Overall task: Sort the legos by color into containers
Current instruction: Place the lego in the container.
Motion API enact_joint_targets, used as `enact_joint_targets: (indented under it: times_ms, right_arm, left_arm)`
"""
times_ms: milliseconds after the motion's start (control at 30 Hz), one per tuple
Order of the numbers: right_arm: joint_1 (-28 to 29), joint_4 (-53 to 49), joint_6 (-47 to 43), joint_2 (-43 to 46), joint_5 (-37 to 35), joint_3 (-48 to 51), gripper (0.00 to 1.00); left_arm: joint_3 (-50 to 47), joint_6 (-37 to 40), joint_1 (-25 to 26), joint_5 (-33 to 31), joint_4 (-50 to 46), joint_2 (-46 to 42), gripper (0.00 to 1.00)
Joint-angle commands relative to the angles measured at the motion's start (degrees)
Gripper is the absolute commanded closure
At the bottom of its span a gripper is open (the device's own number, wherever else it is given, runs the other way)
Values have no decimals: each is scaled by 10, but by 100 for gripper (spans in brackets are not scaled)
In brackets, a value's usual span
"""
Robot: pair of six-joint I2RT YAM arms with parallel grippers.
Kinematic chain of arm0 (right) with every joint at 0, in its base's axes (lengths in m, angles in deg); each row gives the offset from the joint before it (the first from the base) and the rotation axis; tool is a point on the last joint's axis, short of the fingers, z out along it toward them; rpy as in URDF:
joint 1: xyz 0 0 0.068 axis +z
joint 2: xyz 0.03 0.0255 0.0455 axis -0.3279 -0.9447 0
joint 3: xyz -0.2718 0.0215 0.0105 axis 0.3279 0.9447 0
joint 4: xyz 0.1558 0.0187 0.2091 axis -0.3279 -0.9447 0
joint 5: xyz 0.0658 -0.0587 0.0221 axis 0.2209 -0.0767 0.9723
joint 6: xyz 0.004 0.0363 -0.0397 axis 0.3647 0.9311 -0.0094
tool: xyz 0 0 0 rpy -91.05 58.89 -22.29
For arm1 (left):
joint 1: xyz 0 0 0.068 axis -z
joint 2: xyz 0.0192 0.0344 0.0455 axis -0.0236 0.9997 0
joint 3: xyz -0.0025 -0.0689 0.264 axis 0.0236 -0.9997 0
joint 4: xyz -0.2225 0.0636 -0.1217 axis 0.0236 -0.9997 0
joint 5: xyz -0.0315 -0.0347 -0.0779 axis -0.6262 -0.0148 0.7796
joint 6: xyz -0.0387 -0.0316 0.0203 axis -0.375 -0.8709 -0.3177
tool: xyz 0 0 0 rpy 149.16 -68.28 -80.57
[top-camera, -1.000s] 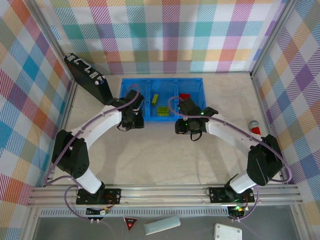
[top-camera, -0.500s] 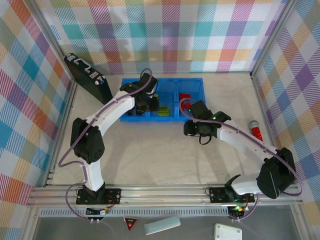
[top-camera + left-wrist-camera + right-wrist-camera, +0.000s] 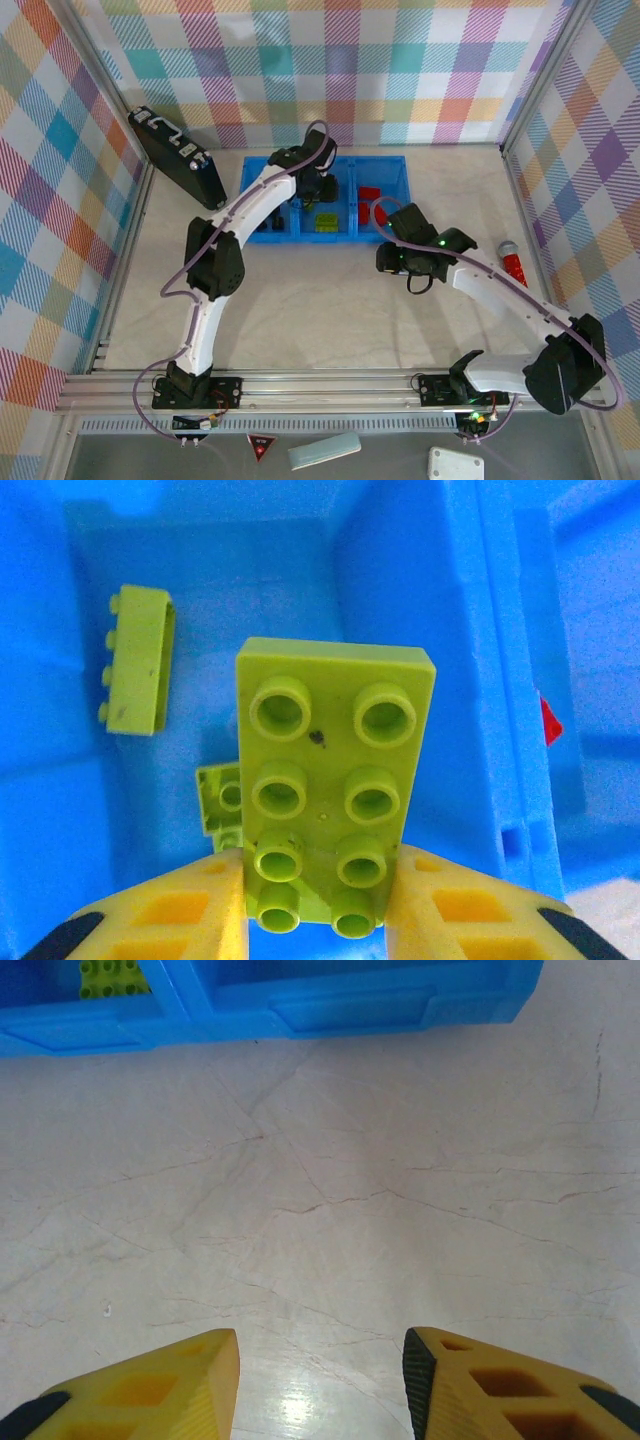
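Now a lime-green lego is clamped in the left pincer; beneath it lies the middle compartment, where it should be lowered close before release.

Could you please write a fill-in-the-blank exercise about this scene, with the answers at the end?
The left gripper holds a lime-green brick showing ____ studs.
It hangs over the ____ compartment of the blue tray.
The right gripper has its jaws ____, with nothing between them.
The red bricks lie in the tray's ____ compartment.
Answers: eight, middle, open, right.
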Motion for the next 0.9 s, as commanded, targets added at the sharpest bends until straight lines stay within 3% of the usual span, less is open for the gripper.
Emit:
enact_joint_targets:
  times_ms: [0, 133, 467, 867]
  right_arm:
    - [-5, -21, 9, 23, -14, 12, 51]
    - [-6, -31, 10, 37, -18, 16, 51]
    - [-7, -46, 16, 58, -25, 20, 51]
    - [-9, -51, 9, 61, -45, 15, 49]
  left_arm:
    - [46, 23, -8, 3, -11, 49, 66]
    - [103, 28, -20, 16, -14, 106, 66]
    - [110, 26, -43, 57, 34, 158, 64]
    - [118, 23, -43, 87, 30, 137, 53]
